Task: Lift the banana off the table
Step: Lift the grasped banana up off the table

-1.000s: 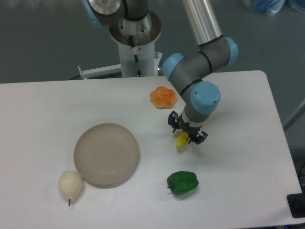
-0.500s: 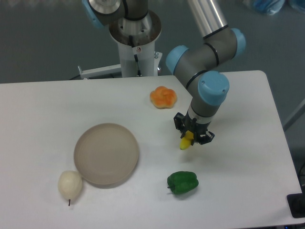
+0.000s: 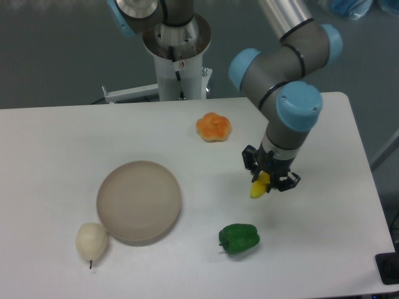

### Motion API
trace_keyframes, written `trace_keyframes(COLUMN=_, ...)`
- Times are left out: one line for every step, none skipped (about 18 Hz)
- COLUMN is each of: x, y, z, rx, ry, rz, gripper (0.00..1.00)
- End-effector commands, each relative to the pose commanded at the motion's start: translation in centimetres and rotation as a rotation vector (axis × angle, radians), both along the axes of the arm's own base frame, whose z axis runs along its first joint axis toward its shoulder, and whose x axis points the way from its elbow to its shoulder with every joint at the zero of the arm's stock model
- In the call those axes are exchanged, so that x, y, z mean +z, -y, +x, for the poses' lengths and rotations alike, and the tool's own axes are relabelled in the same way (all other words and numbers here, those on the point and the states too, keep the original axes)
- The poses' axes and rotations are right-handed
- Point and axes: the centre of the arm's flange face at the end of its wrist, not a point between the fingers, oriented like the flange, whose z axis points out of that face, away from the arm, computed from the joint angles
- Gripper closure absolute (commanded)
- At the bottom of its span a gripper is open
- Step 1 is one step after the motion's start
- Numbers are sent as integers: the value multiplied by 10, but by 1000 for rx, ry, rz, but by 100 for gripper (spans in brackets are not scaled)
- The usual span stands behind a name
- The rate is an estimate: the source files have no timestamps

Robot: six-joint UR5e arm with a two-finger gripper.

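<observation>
Right of the beige round plate (image 3: 139, 200), black two-finger gripper (image 3: 270, 179), clamped on slim yellow plastic banana (image 3: 259, 187), has drifted further right w/ it; pick looks secured.

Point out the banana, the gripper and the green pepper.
banana (image 3: 257, 189), fixed camera, yellow end below the fingers.
gripper (image 3: 272, 179), fixed camera, midway between fingertips.
green pepper (image 3: 239, 238), fixed camera, middle of body.
</observation>
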Motion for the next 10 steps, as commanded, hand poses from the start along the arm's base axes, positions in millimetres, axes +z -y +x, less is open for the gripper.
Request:
trace_keyframes(x=-2, y=-2, z=-2, rx=-34, ry=0, rz=-1, gripper=100)
trace_keyframes(x=-3, y=-2, z=-2, rx=-42, ry=1, rz=1, gripper=100)
trace_keyframes(x=-3, y=-2, z=-2, rx=-42, ry=1, rz=1, gripper=100)
trace_keyframes(x=-4, y=-3, z=-3, rx=-42, ry=0, rz=2, gripper=100)
trace_keyframes(x=-4, y=-3, z=-3, rx=-43, ry=1, rz=3, gripper=100)
trace_keyframes(x=-5, y=-3, z=-4, rx=-46, ry=1, rz=6, gripper=100)
trace_keyframes(x=-5, y=-3, z=-4, rx=-52, ry=2, rz=6, gripper=100)
trace_keyframes(x=-5, y=-2, z=-6, rx=-55, ry=3, rz=7, gripper=100)
trace_keyframes(x=-5, y=-2, z=-6, rx=-57, ry=2, rz=6, gripper=100)
trace_keyframes(x=-5, y=-2, z=-6, rx=-57, ry=2, rz=6, gripper=100)
